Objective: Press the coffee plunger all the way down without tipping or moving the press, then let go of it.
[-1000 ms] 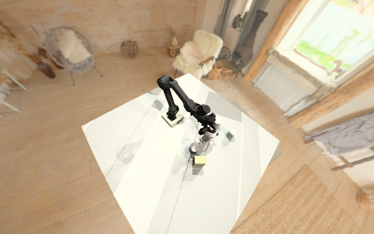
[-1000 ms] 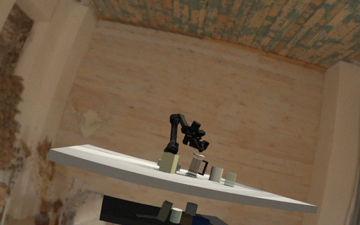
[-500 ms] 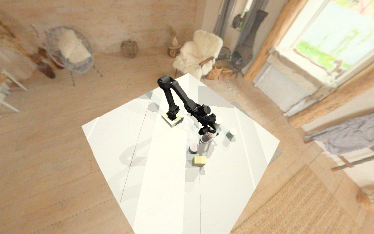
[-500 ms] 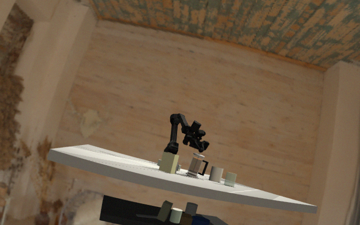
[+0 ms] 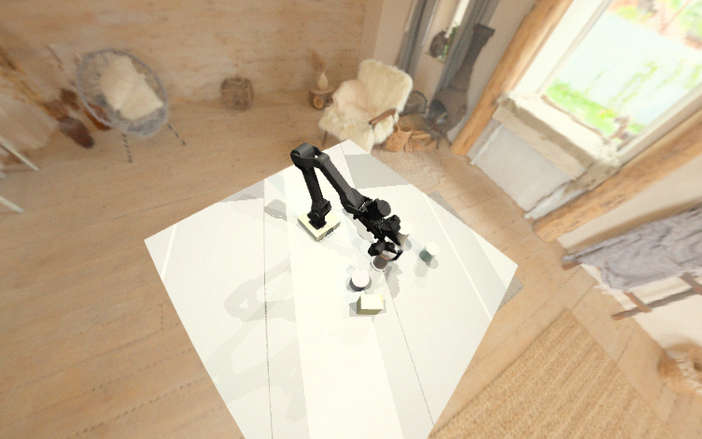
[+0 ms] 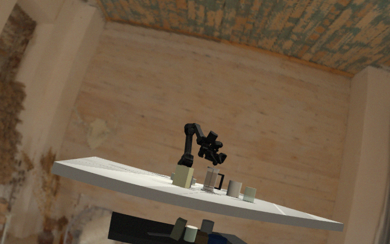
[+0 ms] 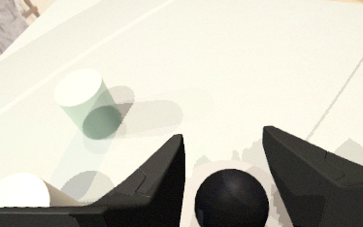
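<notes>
The coffee press (image 5: 380, 263) (image 6: 210, 178) stands upright on the table, a clear body with a brownish tint and a black side handle (image 6: 222, 181). Its round black plunger knob (image 7: 231, 201) shows at the bottom of the wrist view, and the top and exterior views show it low, close above the press's top. My gripper (image 5: 386, 252) (image 6: 217, 162) (image 7: 222, 139) is open above the press. The knob lies between the fingers with a visible gap on each side. In the exterior view the fingers hide the knob, and only a very short piece of rod shows under them.
A green cylinder (image 5: 428, 253) (image 6: 249, 194) (image 7: 80, 94) and a beige cylinder (image 5: 404, 231) (image 6: 234, 189) (image 7: 24, 191) stand on the handle side of the press. A white-topped dark cylinder (image 5: 359, 279) and a pale yellow block (image 5: 370, 304) (image 6: 181, 176) stand on the other side.
</notes>
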`<state>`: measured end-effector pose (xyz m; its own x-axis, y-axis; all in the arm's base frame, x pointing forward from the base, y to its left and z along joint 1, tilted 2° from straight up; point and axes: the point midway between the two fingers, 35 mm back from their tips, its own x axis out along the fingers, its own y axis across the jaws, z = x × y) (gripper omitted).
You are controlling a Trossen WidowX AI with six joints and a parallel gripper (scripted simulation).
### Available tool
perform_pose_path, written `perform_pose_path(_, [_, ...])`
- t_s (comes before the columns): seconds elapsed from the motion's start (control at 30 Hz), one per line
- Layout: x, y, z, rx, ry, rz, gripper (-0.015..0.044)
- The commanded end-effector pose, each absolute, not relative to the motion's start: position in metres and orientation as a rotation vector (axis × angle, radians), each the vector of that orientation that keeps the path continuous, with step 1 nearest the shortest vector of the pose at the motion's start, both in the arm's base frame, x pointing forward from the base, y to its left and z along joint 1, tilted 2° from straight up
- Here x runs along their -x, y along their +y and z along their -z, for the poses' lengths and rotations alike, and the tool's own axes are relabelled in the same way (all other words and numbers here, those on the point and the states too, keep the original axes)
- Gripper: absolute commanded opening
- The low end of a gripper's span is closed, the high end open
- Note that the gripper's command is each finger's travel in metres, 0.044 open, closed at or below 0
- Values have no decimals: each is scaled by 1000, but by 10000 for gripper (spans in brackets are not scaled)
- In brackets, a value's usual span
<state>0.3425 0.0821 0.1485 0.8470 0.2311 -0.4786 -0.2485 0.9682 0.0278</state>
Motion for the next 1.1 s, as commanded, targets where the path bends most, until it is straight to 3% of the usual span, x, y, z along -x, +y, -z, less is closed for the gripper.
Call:
perform_pose_path(0.0, [-342, 82, -148, 36, 502, -253, 257])
perform_pose_path(0.23, [-342, 82, -148, 36, 502, -253, 440])
perform_pose_path(0.4, [-341, 81, -155, 35, 503, -252, 440])
perform_pose_path(0.63, [-310, 68, -225, 29, 521, -247, 440])
perform_pose_path(1.07, [-308, 68, -222, 28, 522, -246, 440])
